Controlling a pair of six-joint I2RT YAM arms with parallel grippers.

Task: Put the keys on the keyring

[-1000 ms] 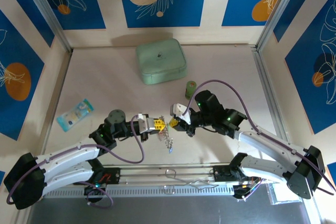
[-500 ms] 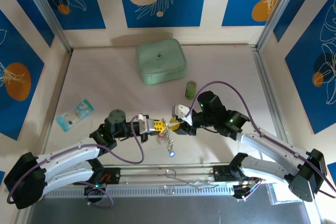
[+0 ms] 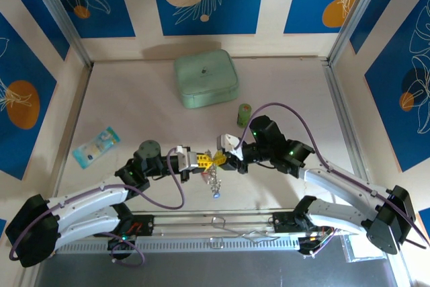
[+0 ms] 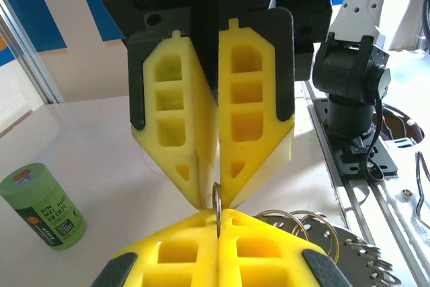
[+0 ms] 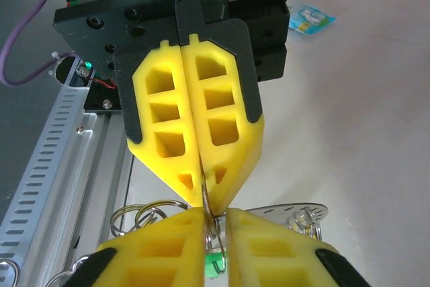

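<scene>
My two grippers meet tip to tip over the table [image 3: 134, 99], on the near side of the mint-green case [image 3: 206, 79]. They are well apart from it and a little toward its right end.

My left gripper [image 5: 203, 196] is fully closed, its yellow pads pressed flat together with the thin wire of the keyring [image 4: 217, 205] nipped between their tips. My right gripper [image 3: 221, 160] faces it from the other side and is almost closed. A narrow slot remains between its pads, and the same wire stands in that slot. From my right wrist the slot looks wider than the wire, so I cannot tell whether those pads press on it or merely flank it.

From the meeting point the rest of the keyring trails away from the case, toward my bases. A blue key [image 3: 216, 195] sits at its far end — the point furthest from the case. A green key [image 5: 213, 265] shows through the slot between my right pads. From my left wrist, more of the keyring shows as silvery loops just beside my fingers.

An upright green cylinder [image 3: 244, 113] stands off the case's near right corner, between the case and my right gripper. A blue packet [image 3: 96, 145] lies well to the case's left and nearer me.
</scene>
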